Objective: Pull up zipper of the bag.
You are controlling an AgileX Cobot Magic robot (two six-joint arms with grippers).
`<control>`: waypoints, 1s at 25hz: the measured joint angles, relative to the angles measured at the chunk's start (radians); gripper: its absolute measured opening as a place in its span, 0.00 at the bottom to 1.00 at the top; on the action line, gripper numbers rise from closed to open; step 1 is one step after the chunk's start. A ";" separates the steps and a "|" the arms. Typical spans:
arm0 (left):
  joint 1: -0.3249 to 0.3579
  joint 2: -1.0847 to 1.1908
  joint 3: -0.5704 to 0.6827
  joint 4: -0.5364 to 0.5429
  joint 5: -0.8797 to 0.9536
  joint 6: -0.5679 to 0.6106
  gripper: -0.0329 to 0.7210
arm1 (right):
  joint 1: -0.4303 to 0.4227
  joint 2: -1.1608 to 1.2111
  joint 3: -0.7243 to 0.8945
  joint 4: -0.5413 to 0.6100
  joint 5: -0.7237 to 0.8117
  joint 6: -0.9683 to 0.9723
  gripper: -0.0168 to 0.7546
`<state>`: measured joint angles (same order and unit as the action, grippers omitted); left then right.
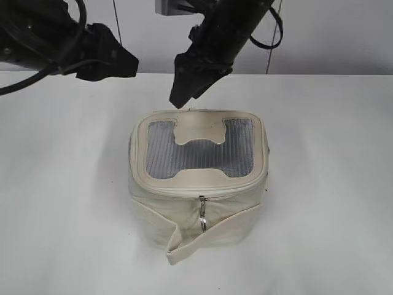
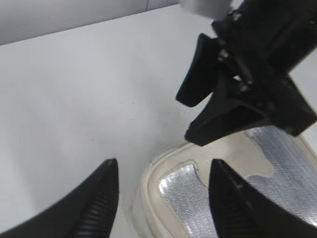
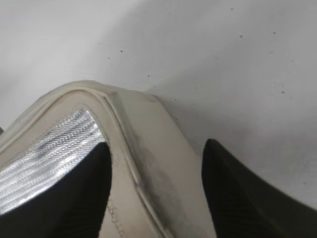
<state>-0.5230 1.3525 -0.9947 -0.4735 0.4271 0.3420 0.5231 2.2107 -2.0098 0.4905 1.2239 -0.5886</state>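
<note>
The cream-white bag [image 1: 184, 215] stands mid-table with its grey mesh panel [image 1: 199, 157] facing up. The zipper track [image 1: 175, 191] runs round the top rim. A silver pull with a ring [image 1: 202, 216] hangs at the front, above the loose strap [image 1: 209, 236]. My right gripper [image 1: 183, 97] is open and hovers just over the bag's back rim. In the right wrist view its fingers [image 3: 158, 145] straddle the rim and zipper track [image 3: 132, 166] without holding anything. My left gripper [image 1: 128, 63] is open and empty, above and behind the bag's back left corner [image 2: 153, 173].
The white table [image 1: 331, 184] lies bare all round the bag. A pale wall stands behind the table's far edge. In the left wrist view, the right gripper [image 2: 223, 106] is close ahead of the left fingers [image 2: 163, 163].
</note>
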 joint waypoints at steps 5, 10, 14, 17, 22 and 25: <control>0.004 0.093 -0.031 0.027 -0.026 0.000 0.63 | -0.053 -0.019 -0.001 -0.053 0.000 0.056 0.62; 0.004 0.223 -0.181 0.053 0.032 0.000 0.64 | -0.143 -0.021 -0.001 -0.071 -0.001 0.137 0.62; 0.004 0.337 -0.348 0.082 0.145 0.000 0.65 | -0.209 -0.033 -0.001 -0.075 -0.001 0.180 0.62; 0.005 0.425 -0.480 0.088 0.250 0.020 0.65 | -0.247 -0.058 0.009 -0.076 -0.002 0.197 0.62; 0.005 0.579 -0.707 0.059 0.469 0.131 0.65 | -0.267 -0.125 0.096 -0.118 -0.003 0.203 0.62; 0.006 0.652 -0.811 -0.020 0.577 0.242 0.65 | -0.267 -0.170 0.168 -0.148 -0.004 0.203 0.62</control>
<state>-0.5174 2.0045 -1.8054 -0.4937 1.0036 0.5835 0.2561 2.0407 -1.8421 0.3425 1.2198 -0.3853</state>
